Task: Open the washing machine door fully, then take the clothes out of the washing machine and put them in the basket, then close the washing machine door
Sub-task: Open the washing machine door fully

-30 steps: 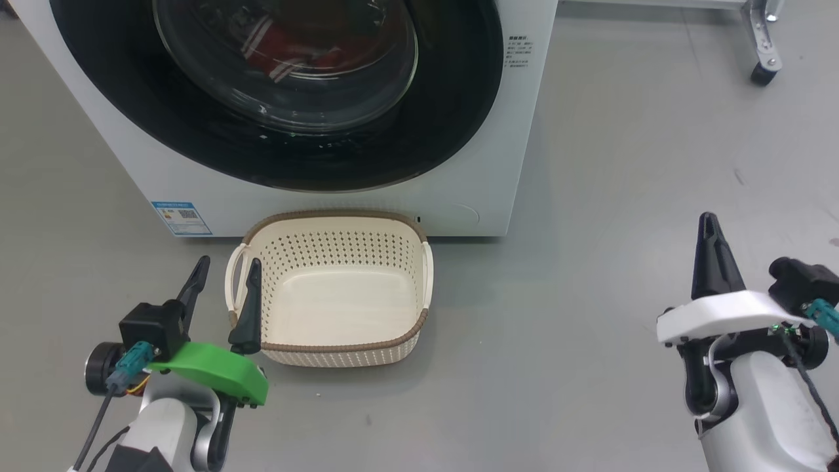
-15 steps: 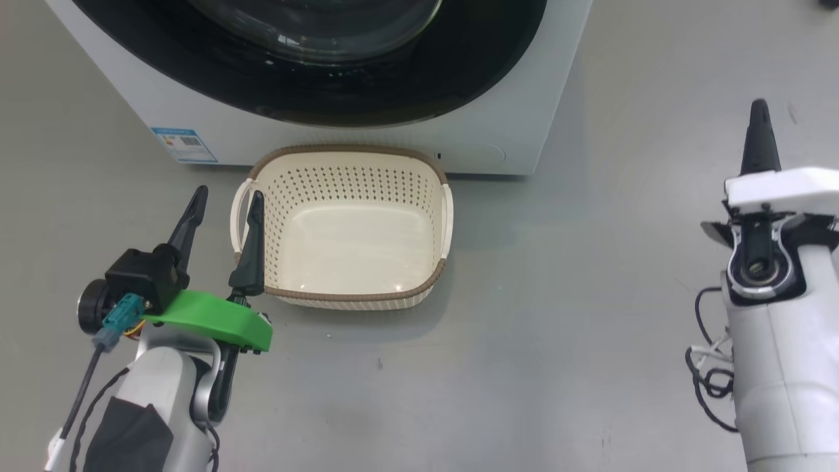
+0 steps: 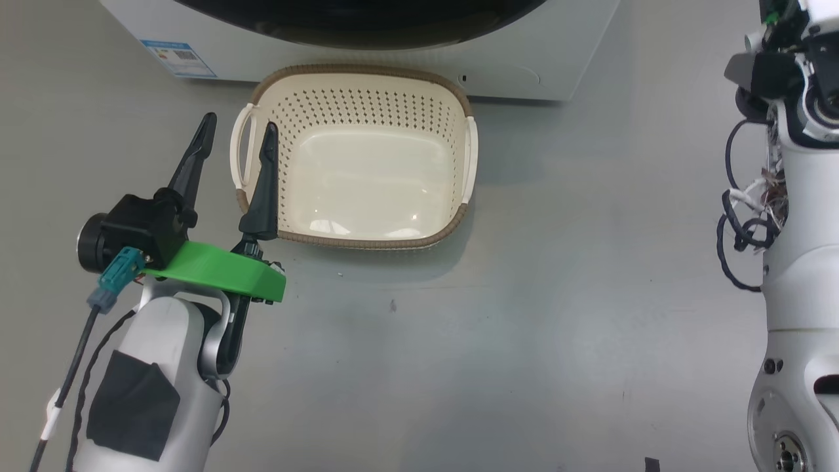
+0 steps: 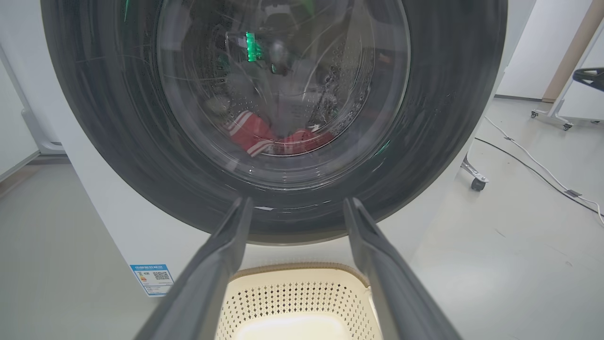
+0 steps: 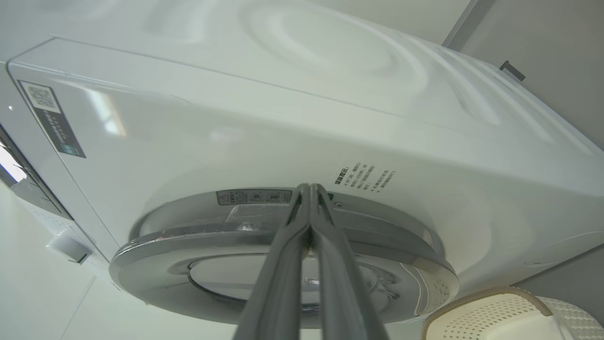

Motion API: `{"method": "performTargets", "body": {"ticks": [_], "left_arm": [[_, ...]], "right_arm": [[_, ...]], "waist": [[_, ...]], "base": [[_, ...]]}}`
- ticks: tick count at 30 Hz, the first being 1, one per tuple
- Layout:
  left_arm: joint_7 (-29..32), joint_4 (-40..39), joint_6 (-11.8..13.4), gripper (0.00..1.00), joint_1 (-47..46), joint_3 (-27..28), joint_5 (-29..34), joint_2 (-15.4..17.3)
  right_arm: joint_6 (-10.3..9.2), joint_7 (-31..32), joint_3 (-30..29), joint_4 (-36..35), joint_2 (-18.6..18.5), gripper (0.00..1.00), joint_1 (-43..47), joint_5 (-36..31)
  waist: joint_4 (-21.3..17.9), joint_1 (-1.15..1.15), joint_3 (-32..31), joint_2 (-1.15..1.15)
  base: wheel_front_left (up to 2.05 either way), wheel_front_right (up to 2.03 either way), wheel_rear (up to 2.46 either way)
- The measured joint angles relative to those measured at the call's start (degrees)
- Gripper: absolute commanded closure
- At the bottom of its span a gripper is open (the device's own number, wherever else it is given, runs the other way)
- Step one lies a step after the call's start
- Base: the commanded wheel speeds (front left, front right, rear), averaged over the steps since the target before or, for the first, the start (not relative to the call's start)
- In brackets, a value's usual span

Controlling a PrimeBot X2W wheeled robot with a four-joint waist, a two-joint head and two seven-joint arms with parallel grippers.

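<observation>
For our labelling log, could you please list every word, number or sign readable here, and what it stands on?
Nothing is legible; all too small or blurred.
Blue QR-code label, washing machine front: unreadable.
Black printed lines beside the washing machine door: unreadable.
Warning-triangle sticker on the door's grey edge: unreadable.
Dark strip label with QR code: unreadable.

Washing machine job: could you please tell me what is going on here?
Unloading is at its very start. The right gripper, shut, points at the edge of the door, which is not swung open. The clothes lie inside, seen through it. The left gripper hangs open near the empty basket on the floor before the machine.
</observation>
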Motion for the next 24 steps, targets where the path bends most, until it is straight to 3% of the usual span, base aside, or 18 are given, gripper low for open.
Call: {"method": "performTargets", "body": {"ticks": [8, 17, 24], "left_arm": [[0.0, -0.3, -0.6, 0.00, -2.1, -0.6, 0.5, -0.9], [0.0, -0.1, -1.6, 0.00, -3.7, -1.1, 0.9, -2.0], [0.0, -0.1, -2.1, 0.00, -4.6, -2.3, 1.3, -2.6]], "right_arm": [[-2.10, 8.4, 2.8, 1.8, -0.3, 1.00, -8.3, 1.8], [-3.03, 12.7, 3.2, 4.7, -2.3, 1.00, -14.5, 2.5], [-4.97, 15.1, 3.9, 7.0, -3.7, 1.00, -19.6, 2.5]], "waist": [[1.3, -0.01, 4.1, 0.00], [3.4, -0.01, 6.4, 0.00], [5.0, -0.01, 7.5, 0.00]], "base": [[0.00, 0.00, 0.00], [0.00, 0.00, 0.00], [0.00, 0.00, 0.00]]}}
